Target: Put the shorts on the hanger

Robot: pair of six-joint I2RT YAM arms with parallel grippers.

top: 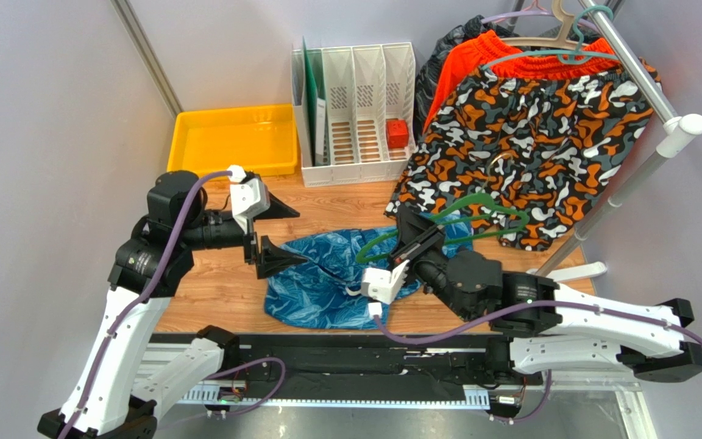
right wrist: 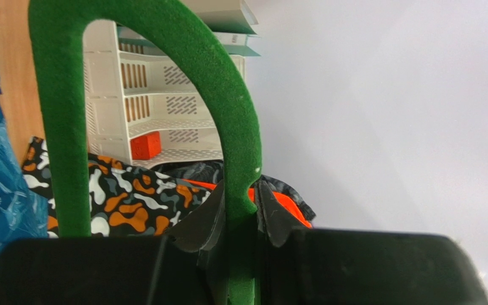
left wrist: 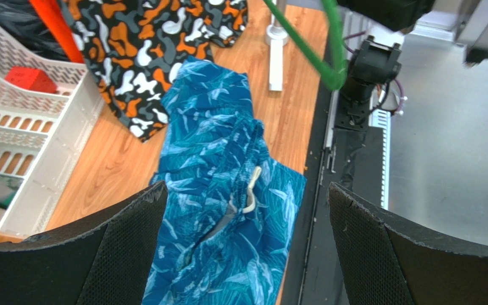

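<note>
The blue leaf-print shorts [top: 323, 279] lie crumpled on the wooden table near its front edge, and their white drawstring [left wrist: 251, 190] shows in the left wrist view. My left gripper [top: 298, 236] hovers wide open over the left part of the shorts [left wrist: 221, 165], with nothing between its fingers [left wrist: 132, 241]. My right gripper [top: 410, 240] is shut on the dark green hanger [top: 478, 208] and holds it above the right side of the shorts. In the right wrist view the jaws [right wrist: 239, 190] pinch one of the hanger's shoulder arms near its rounded end.
Camouflage shorts [top: 529, 146] and orange shorts [top: 510, 55] hang from a metal rail [top: 643, 82] at the back right, reaching down to the table. A white file rack [top: 356, 114] with a red block [top: 397, 133] and a yellow tray [top: 232, 137] stand at the back.
</note>
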